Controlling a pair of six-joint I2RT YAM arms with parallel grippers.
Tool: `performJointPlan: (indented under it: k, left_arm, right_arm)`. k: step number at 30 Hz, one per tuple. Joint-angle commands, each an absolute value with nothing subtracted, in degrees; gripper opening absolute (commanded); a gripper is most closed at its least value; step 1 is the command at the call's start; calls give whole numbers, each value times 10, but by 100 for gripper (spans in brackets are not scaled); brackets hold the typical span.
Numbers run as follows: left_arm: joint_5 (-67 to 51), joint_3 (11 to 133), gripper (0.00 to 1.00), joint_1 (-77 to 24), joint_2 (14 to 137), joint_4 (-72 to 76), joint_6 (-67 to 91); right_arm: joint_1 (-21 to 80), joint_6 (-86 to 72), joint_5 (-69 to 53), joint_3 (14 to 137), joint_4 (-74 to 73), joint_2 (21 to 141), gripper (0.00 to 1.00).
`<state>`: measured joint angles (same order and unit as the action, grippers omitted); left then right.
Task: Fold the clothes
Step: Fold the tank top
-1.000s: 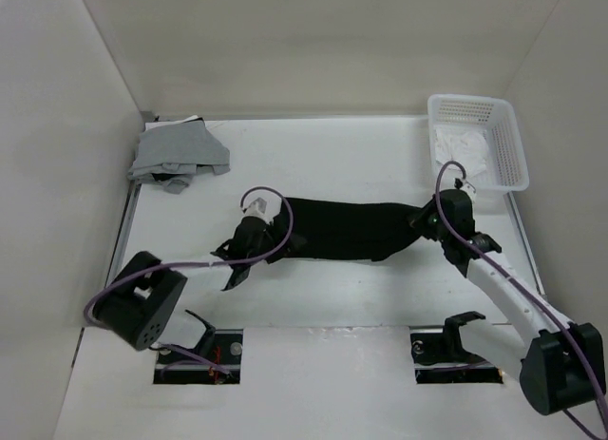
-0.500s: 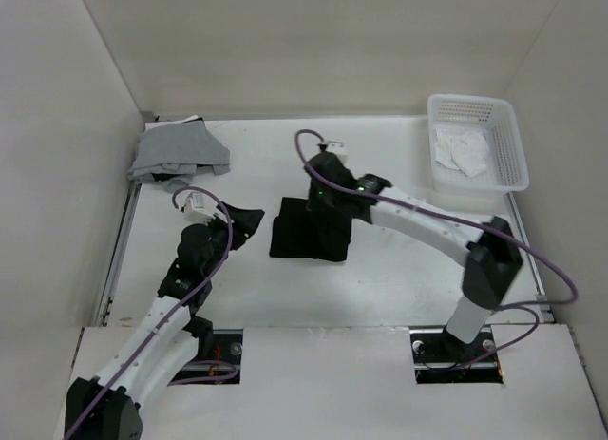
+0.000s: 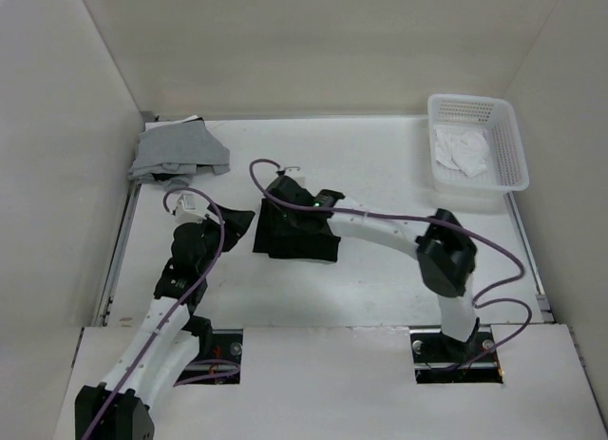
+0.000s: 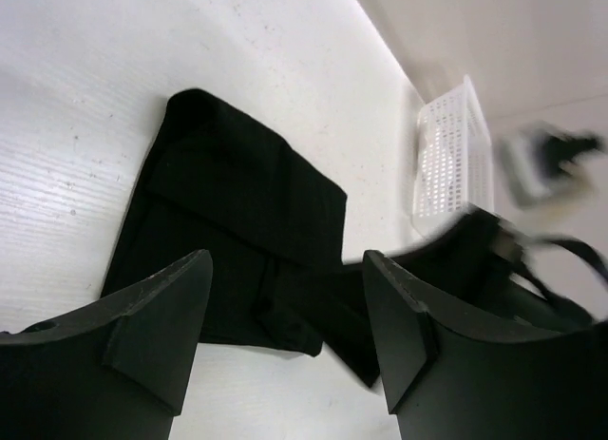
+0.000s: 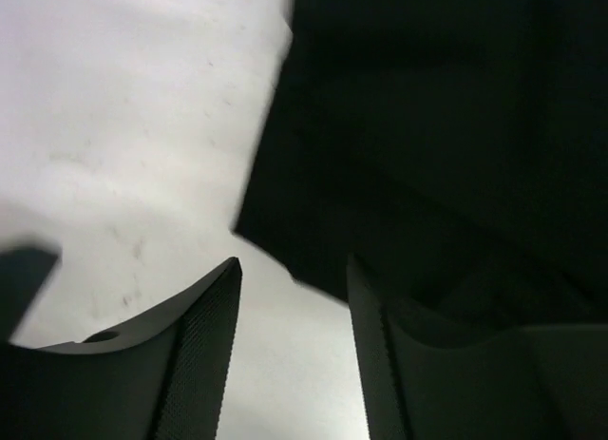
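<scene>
The black garment (image 3: 296,235) lies folded into a compact rectangle on the white table (image 3: 380,164). My right gripper (image 3: 273,199) has reached across to the fold's left end and hovers at its edge. In the right wrist view the right gripper (image 5: 294,297) is open, with bare table between its fingers and the black fabric (image 5: 427,145) just beyond. My left gripper (image 3: 242,218) sits just left of the fold. It too is open (image 4: 285,269) and empty, facing the black garment (image 4: 237,221).
A pile of grey clothes (image 3: 177,153) lies at the back left corner. The white basket (image 3: 508,145) at the back right holds a white cloth (image 3: 462,151); the basket (image 4: 446,164) also shows in the left wrist view. The right arm (image 3: 380,229) stretches across the table's middle.
The black garment went from a long stretched strip to a folded rectangle. My right gripper swung left over it and opened, letting go. The left gripper stayed open and drew back slightly left.
</scene>
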<state>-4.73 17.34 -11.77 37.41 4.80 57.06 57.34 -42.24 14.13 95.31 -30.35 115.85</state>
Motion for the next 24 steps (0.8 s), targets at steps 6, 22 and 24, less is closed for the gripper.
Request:
performJointPlan:
  k: [6,22,24]
  left_arm:
    - [37,219,64,-244,539,140,564]
    - [58,122,72,-283,496,34,623]
    - [44,118,72,-287,522,48,641]
  right_arm:
    - [494,-422,130,719,-171,969,0]
    - [470,-409,127,412,-17,696,53]
    - [470,-412,128,385,-18,669,55]
